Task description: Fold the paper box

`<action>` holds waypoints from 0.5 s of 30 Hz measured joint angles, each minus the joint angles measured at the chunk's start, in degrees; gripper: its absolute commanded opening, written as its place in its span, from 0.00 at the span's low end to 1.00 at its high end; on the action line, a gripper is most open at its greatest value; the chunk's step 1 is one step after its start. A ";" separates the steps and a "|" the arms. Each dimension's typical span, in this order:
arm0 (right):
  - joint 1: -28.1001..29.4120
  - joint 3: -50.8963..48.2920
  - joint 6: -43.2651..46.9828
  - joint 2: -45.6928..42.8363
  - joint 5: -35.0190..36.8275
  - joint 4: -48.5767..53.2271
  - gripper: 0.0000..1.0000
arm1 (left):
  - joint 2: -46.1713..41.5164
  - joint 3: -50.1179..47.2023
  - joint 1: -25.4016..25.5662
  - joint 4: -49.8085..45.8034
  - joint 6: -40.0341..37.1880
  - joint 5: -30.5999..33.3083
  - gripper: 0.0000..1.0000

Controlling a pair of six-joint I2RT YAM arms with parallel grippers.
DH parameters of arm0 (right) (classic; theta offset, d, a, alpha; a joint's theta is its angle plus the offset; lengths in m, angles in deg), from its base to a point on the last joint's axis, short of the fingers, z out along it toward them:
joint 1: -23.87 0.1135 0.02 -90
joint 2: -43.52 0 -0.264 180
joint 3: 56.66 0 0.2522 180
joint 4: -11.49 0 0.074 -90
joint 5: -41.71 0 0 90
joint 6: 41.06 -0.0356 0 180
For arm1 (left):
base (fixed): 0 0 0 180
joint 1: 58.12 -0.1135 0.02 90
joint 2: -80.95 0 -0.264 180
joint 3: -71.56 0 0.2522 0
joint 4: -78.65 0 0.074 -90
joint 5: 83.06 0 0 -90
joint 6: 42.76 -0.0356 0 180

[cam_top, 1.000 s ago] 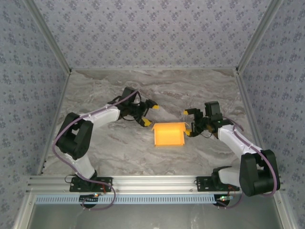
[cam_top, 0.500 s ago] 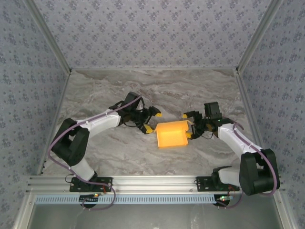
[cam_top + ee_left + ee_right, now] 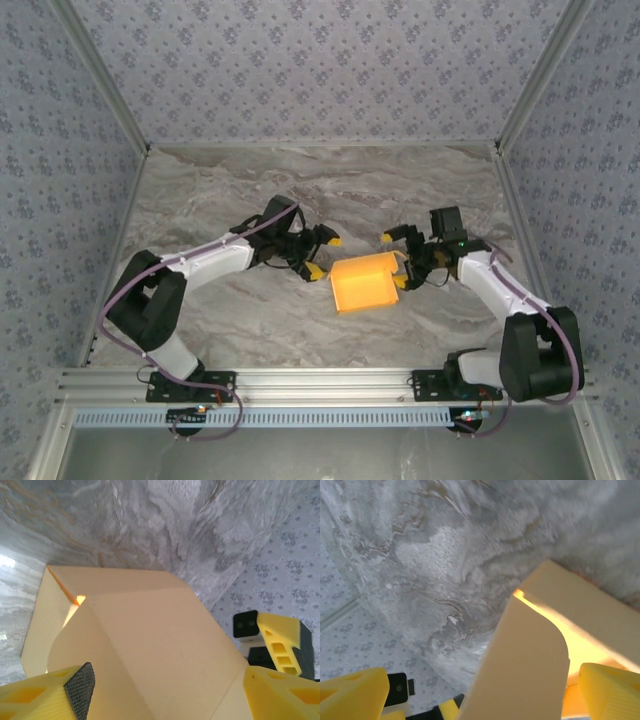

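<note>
**Top external view.** Near the middle of the grey marbled tabletop (image 3: 230, 190): yellow-orange creased paperboard box (image 3: 365, 283), lying open side up with one long panel raised along the far edge. Just left of it: left gripper (image 3: 324, 256) (black body, two yellow fingers), spread wide, with its near fingertip close to the box's left corner. Contact cannot be told. Just right of it: right gripper (image 3: 393, 260) of the same build, likewise spread wide and straddling the box's right edge — touching or merely beside, cannot tell.

**Left wrist view.** Yellow fingers (image 3: 30, 700) set far apart at the lower corners. Between and ahead of them: a broad, creased box panel (image 3: 150, 630), with a side flap folded up at the left. Beyond the box, at the right: one yellow finger (image 3: 280, 640) of the right gripper.

**Right wrist view.** Yellow fingers (image 3: 610, 690) far apart at the lower corners. Between them: a round-cornered flap of the box (image 3: 530, 660) standing up, a second panel behind it and a bright slit between the two. Marbled surface beyond — patterned blue-grey wall (image 3: 350, 630) at lower left.
</note>
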 measured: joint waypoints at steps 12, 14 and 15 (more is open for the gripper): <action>-1.20 9.33 22.86 8.87 -4.72 11.98 0.91 | -1.73 -4.07 0.55 -1.14 0.11 1.40 0.83; -0.13 8.22 22.21 9.68 -6.21 11.67 0.85 | -1.70 -4.17 1.60 -0.87 0.59 1.40 0.83; 0.44 7.98 21.81 9.92 -6.67 11.61 0.83 | -1.70 -4.17 2.10 -0.39 1.03 1.38 0.82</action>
